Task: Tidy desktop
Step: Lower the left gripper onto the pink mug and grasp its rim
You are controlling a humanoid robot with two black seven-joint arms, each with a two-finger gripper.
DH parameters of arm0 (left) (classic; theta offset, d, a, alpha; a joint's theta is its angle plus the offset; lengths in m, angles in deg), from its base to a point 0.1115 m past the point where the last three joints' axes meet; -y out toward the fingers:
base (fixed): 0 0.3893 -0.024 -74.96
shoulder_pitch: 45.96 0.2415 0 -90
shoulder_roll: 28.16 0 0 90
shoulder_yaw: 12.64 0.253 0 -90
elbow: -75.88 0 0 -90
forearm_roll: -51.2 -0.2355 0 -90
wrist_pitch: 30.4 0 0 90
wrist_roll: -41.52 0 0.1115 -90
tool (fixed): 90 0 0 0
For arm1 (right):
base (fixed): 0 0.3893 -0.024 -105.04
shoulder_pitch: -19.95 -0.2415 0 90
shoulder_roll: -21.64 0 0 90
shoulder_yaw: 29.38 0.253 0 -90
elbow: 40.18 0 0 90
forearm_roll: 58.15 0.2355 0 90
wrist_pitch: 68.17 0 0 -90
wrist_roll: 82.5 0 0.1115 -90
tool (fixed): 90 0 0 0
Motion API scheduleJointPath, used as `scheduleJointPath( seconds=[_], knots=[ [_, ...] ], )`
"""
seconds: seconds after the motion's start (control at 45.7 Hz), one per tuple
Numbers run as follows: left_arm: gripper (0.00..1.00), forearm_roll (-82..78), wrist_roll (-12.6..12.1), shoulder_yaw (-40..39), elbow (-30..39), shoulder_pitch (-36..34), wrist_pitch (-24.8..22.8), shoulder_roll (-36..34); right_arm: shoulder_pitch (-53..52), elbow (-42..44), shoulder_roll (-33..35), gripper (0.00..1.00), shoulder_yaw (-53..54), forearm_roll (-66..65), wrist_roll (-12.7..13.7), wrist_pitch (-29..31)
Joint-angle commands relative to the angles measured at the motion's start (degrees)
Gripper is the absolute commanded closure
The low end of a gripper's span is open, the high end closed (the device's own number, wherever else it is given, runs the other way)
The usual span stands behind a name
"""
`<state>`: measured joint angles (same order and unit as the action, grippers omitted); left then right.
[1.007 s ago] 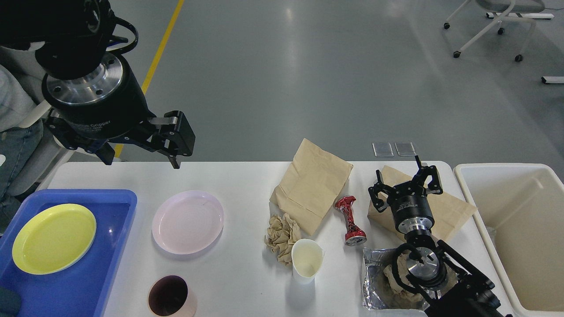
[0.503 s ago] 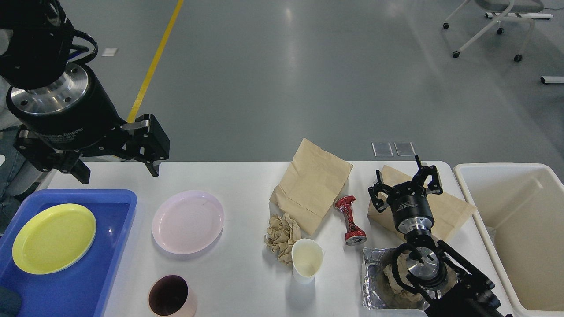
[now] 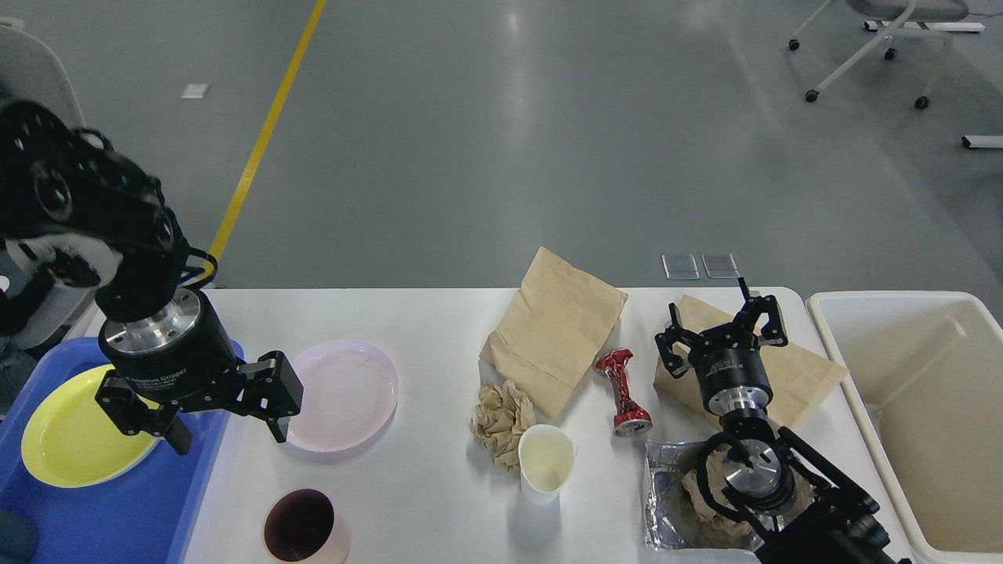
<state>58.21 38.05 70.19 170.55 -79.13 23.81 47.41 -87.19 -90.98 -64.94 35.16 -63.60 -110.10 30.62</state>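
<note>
Desk (image 3: 439,501) mostly untidied: only yellow plate (image 3: 78,439) and dark teal object in tray (image 3: 117,517); pink plate (image 3: 341,392), cups, paper, can left. Left pincer (image 3: 227,427) and right pincer (image 3: 721,325) seen spread open, nothing held.

We see bright, even overhead light. Pale glare streaks on grey floor (image 3: 517,117), far centre. Soft short shadows under white cup (image 3: 544,462) and pink plate (image 3: 335,394) on desktop (image 3: 439,329). Focus sharp across scene; our left arm (image 3: 70,211) slightly motion-blurred at left edge. Foil wrapper (image 3: 666,493) glints near right.
</note>
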Motion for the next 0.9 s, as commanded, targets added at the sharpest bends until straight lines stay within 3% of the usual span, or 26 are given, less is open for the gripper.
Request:
scheduleJointPath(
  seconds=[0.0, 0.131, 0.416, 0.7, 0.875],
  knots=[
    [0.06, -6.29, -0.04, -2.84, -0.53, 8.01, 7.12, -1.74, 0.00, 0.00, 0.00, 0.00, -0.03, 0.00, 0.00, 0.00],
    [0.07, -10.52, -0.04, -6.89, -2.82, 15.67, 10.64, -2.19, 0.00, 0.00, 0.00, 0.00, -0.03, 0.00, 0.00, 0.00],
    [0.08, -15.18, 0.05, -8.39, -6.77, 24.10, 15.74, -1.48, 0.00, 0.00, 0.00, 0.00, -0.03, 0.00, 0.00, 0.00],
    [0.10, -15.44, 0.31, -9.44, -8.01, 28.59, 18.64, -1.22, 0.00, 0.00, 0.00, 0.00, -0.03, 0.00, 0.00, 0.00],
    [0.18, -16.76, 0.05, -10.06, -8.36, 31.23, 22.24, 0.10, 0.00, 0.00, 0.00, 0.00, 0.05, 0.00, 0.00, 0.00]
  ],
)
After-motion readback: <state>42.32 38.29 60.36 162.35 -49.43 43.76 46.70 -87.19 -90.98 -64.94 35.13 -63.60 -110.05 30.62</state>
